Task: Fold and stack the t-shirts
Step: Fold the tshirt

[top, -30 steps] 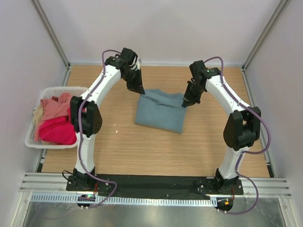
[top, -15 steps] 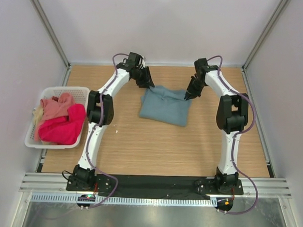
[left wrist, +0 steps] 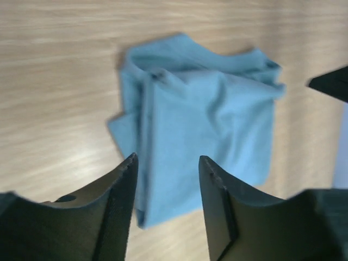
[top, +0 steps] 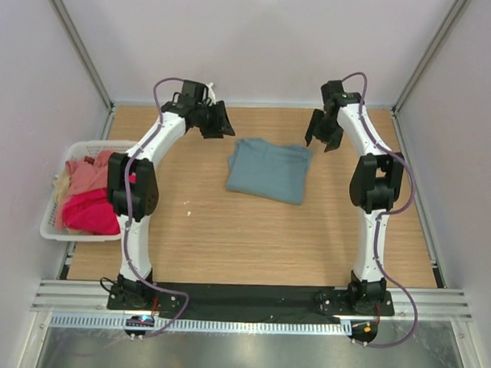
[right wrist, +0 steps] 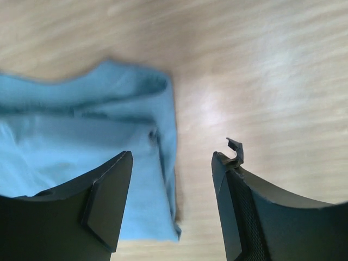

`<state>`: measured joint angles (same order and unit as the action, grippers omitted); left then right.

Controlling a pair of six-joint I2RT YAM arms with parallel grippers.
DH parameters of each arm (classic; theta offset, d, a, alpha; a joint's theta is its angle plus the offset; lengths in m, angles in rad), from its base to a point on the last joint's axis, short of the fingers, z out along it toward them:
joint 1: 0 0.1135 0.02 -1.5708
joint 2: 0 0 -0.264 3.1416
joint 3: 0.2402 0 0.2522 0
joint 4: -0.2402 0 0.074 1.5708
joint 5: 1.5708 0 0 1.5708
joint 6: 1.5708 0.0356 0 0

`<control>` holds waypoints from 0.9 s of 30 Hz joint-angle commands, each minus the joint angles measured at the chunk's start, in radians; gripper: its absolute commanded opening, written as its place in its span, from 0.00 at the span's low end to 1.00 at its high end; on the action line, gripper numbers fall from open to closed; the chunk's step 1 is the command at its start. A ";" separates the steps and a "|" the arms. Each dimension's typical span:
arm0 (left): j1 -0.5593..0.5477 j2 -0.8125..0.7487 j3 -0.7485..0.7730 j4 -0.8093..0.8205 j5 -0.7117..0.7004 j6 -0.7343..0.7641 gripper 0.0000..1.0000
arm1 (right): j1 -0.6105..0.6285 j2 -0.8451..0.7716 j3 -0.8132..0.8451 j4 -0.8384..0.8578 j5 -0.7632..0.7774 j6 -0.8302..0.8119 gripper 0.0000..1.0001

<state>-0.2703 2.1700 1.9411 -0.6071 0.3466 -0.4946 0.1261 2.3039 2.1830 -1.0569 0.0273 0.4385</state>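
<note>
**Operator:** Where is the grey-teal t-shirt (top: 266, 170)?

**Technician:** It lies on the desk (top: 227, 240), folded into a rough rectangle. Neither claw touches it.

**Operator:** What is the state of the left claw (top: 218, 123)?

**Technician:** Its jaws stand parted with nothing between them. It sits just beyond the shirt's far left corner, clear of the cloth.

**Operator:** And the right claw (top: 321, 132)?

**Technician:** Its jaws are likewise parted and empty. It sits just beyond the shirt's far right corner.

**Operator:** Where are the other shirts?

**Technician:** The salmon pink t-shirt (top: 88, 176), crimson-pink t-shirt (top: 91, 212) and cream t-shirt (top: 61, 186) lie heaped in the white basket (top: 127, 145), well to the left of the folded shirt.
</note>
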 commanded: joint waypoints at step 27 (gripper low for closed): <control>-0.240 -0.171 -0.542 -0.094 -0.029 -0.051 0.38 | 0.372 -0.328 -0.730 0.187 -0.089 0.048 0.65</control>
<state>-0.4728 2.0701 1.4883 -0.6285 0.3599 -0.5301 0.4660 2.0727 1.5688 -0.8604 -0.0257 0.4423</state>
